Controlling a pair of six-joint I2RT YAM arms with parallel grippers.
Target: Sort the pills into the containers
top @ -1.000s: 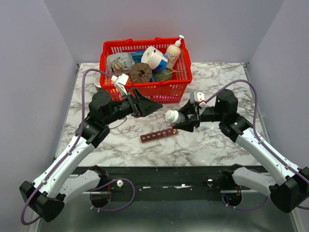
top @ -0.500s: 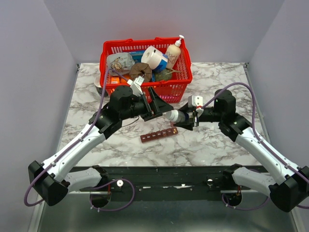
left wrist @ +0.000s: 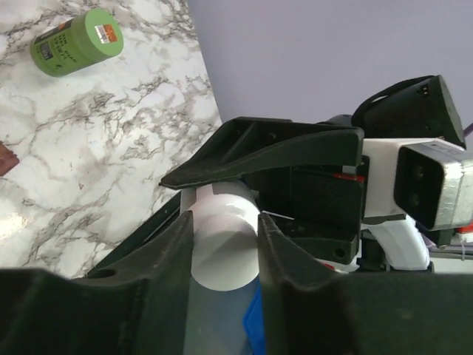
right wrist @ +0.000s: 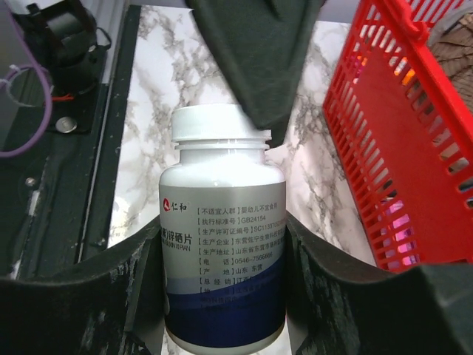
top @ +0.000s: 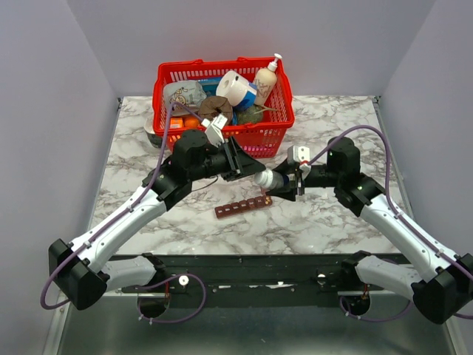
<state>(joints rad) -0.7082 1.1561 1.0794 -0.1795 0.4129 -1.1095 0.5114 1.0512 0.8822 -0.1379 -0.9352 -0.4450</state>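
Underneath everything, a white marble table (top: 332,214) with grey veining

At the far middle of it, a red mesh basket (top: 260,136), crammed with clutter, among it a pump bottle (top: 266,78) upright at the far right corner and a white roll (top: 233,87) beside that

From the near left corner, the left arm (top: 133,218), stretched far and rightward; from the near right, the right arm (top: 384,214), bent back toward the middle. Left gripper (top: 253,168) and right gripper (top: 287,185) tip to tip above the marble, just near of the basket wall

Flat on the table below that meeting point, slightly nearer and to the left, the containers (top: 242,206): one narrow dark-red strip of small square compartments, slanted, its right end farther than its left, touched by neither gripper

Held off the table, roughly level, a white pill bottle (right wrist: 222,222) with printed text and a blue band, clamped round the body between both right gripper fingers (right wrist: 129,285), neck pointing left

Upright on the marble in the left wrist view, a green jar (left wrist: 76,41), well apart from the grippers

On the bottle's neck, a white cap (left wrist: 224,244), pinched between the left gripper fingers (left wrist: 171,244), drawn narrow against either side of it
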